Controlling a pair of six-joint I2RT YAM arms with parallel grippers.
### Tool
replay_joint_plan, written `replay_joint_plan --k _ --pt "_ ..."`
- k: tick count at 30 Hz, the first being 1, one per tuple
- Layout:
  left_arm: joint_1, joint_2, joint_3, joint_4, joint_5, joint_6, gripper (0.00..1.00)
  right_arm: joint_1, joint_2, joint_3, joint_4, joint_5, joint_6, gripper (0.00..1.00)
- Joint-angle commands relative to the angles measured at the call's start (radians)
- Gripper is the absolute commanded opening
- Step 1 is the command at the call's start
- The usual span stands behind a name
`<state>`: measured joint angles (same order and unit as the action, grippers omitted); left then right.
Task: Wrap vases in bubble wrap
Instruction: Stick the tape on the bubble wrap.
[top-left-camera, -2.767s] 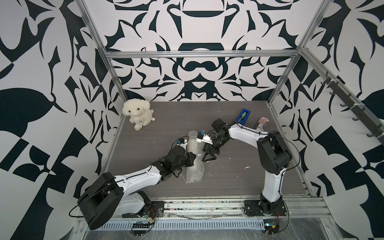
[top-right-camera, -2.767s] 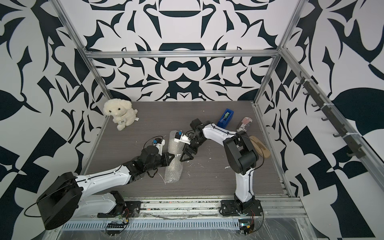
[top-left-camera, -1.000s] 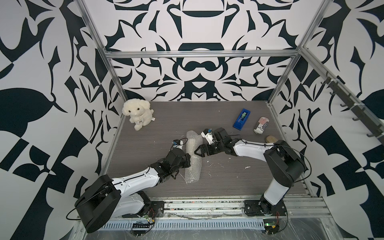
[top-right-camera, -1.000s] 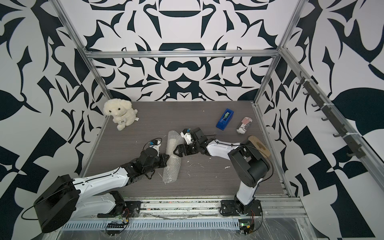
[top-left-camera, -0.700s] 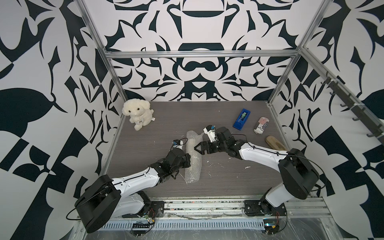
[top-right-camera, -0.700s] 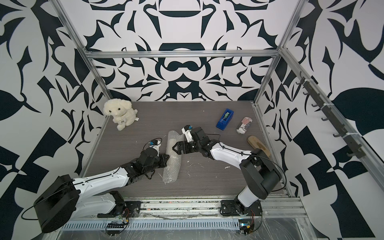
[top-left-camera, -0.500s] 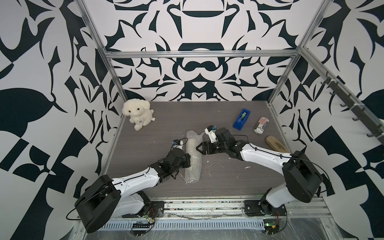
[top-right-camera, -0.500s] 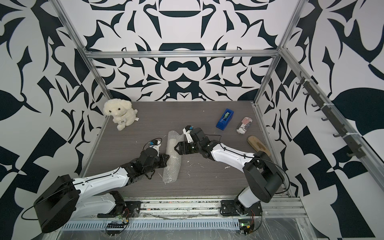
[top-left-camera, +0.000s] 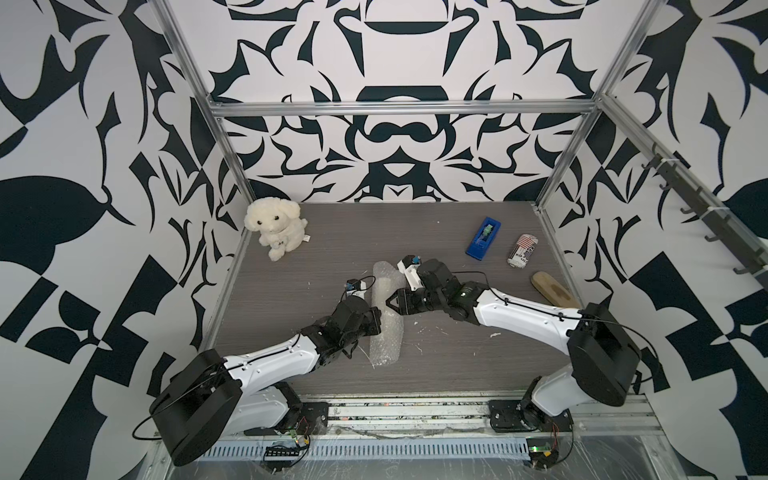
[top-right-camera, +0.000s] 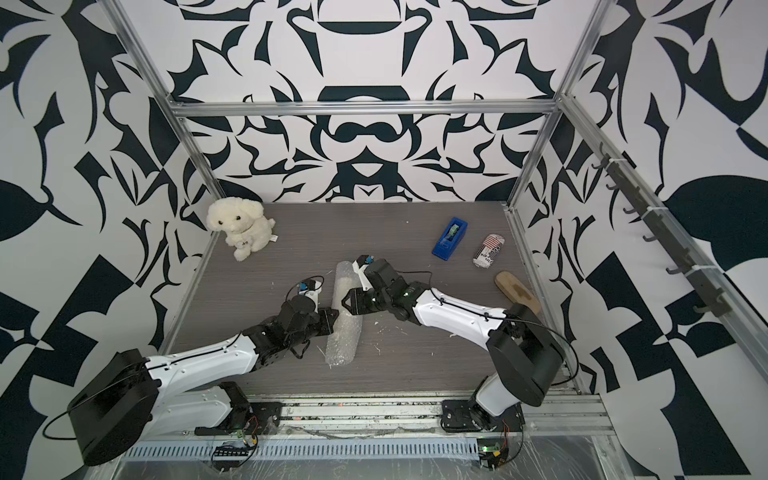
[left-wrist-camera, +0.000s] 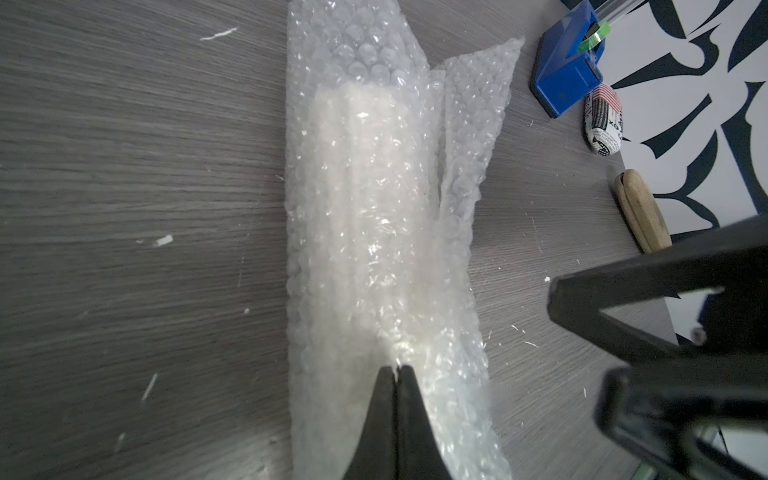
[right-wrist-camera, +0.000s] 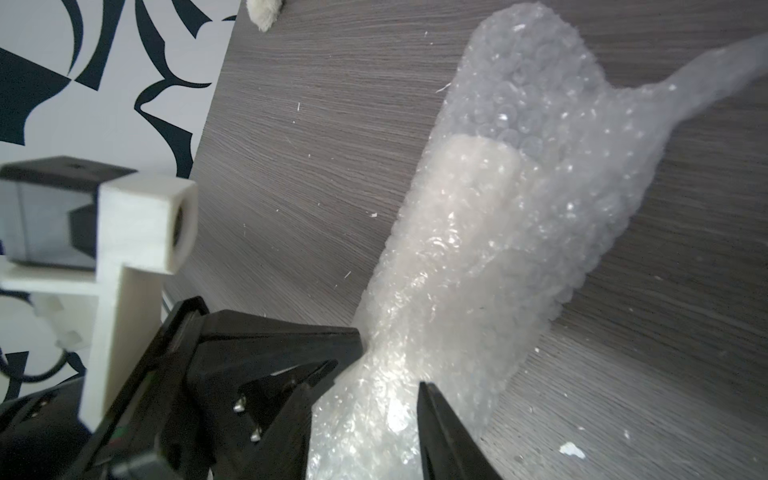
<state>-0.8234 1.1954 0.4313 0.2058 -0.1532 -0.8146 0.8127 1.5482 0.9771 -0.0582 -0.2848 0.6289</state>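
Your bubble wrap (top-left-camera: 384, 316) lies mid-table (top-left-camera: 332, 241), running twelve to six, with the vase (left-wrist-camera: 374, 208) inside, seemingly in its far half. The left gripper (left-wrist-camera: 398, 370) sits at its nine o'clock and the right gripper (right-wrist-camera: 374, 376) at its three. The plush dog (top-left-camera: 276, 226) is at ten. The tape dispenser (top-left-camera: 482, 239) and, farther out, the can (top-left-camera: 523, 250) are at two, and the brush (top-left-camera: 550, 286) is at three.

Robotics lab test cell: aluminium framing (top-left-camera: 399, 109) hung with black-and-white patterned panels (top-left-camera: 399, 50) encloses a grey wood-grain table (top-left-camera: 374, 232). The left arm (top-left-camera: 266, 365) and right arm (top-left-camera: 523, 320) are bolted to a metal rail (top-left-camera: 395, 415) along its near edge; a plush dog (top-left-camera: 274, 226) sits far left, a tape dispenser (top-left-camera: 482, 238) far right.
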Motion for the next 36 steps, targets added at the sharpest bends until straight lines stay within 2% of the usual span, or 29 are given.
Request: replay_joint_plan --k 1,7,10,14,23,36 --pt "-0.002 0.01 -0.01 0.018 0.006 0.002 0.0 0.01 0.021 0.051 -0.005 0.006 -0.003 0.46" --pt "-0.002 0.016 -0.007 0.021 0.01 0.002 0.0 0.025 0.058 0.087 -0.04 0.01 -0.02 0.44" --pt "-0.002 0.02 -0.005 0.021 0.01 0.004 0.0 0.026 0.069 0.093 -0.041 -0.002 -0.022 0.36" --pt "-0.002 0.022 -0.002 0.02 0.012 0.005 0.0 0.03 0.081 0.104 -0.052 -0.01 -0.031 0.32" --pt "-0.002 0.023 -0.005 0.021 0.011 0.005 0.0 0.032 0.093 0.088 -0.056 -0.007 -0.038 0.03" --pt "-0.002 0.02 -0.013 0.024 0.011 0.002 0.0 0.032 0.107 0.043 -0.052 0.037 -0.076 0.0"
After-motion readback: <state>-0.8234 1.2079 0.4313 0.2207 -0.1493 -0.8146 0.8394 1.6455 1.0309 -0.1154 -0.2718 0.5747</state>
